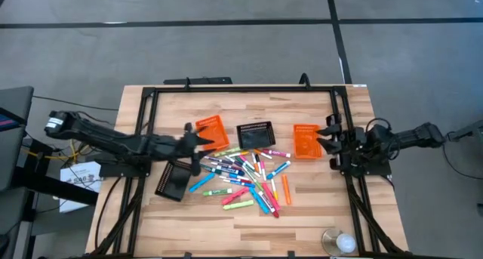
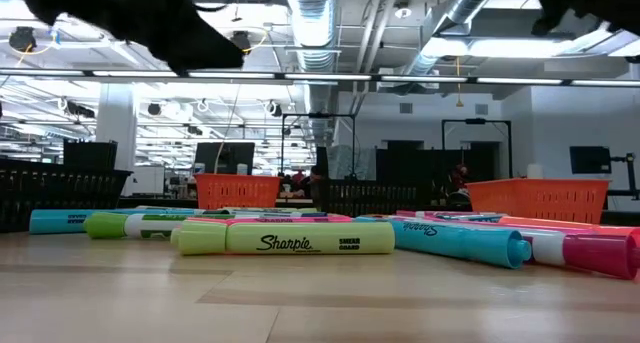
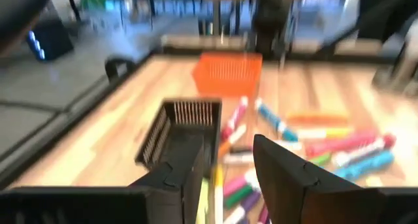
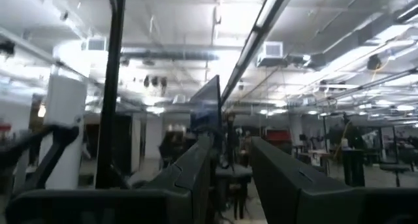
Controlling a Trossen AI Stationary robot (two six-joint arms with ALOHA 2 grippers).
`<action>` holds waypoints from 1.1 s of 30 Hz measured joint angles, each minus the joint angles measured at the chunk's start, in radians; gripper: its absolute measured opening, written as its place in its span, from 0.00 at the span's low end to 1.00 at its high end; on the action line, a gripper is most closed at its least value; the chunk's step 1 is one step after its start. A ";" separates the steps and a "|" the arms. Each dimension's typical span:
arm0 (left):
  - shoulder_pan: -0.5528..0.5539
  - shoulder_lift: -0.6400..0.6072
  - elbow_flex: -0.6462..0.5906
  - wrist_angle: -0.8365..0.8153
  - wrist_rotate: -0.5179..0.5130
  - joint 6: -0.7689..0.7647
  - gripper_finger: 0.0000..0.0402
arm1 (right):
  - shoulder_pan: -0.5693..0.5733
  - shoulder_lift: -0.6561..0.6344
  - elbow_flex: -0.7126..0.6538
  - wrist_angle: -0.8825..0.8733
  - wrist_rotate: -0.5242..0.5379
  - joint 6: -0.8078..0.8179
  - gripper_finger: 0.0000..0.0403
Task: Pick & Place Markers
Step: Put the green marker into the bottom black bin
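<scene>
The markers (image 1: 243,176) lie loose in a mixed-colour heap on the wooden table's middle. They also show in the low view, with a yellow-green one (image 2: 285,238) in front, and in the left wrist view (image 3: 333,145). My left gripper (image 1: 202,142) is open and empty. It hovers at the heap's far left edge, beside an orange basket (image 1: 211,129), and its fingers (image 3: 196,165) stand apart above the markers. My right gripper (image 1: 329,135) is open and empty in the air at the table's right, next to another orange basket (image 1: 306,140).
A black basket (image 1: 255,134) stands between the two orange ones behind the heap, and it also shows in the left wrist view (image 3: 183,126). Another black basket (image 1: 173,180) lies at the near left. A dark frame rail (image 1: 241,87) runs round the table. A small round object (image 1: 339,242) sits near the front right edge.
</scene>
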 joint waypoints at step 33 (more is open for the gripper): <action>0.037 0.446 0.137 -0.502 0.308 -0.153 0.33 | -0.187 1.160 0.748 -0.407 -0.035 0.165 0.45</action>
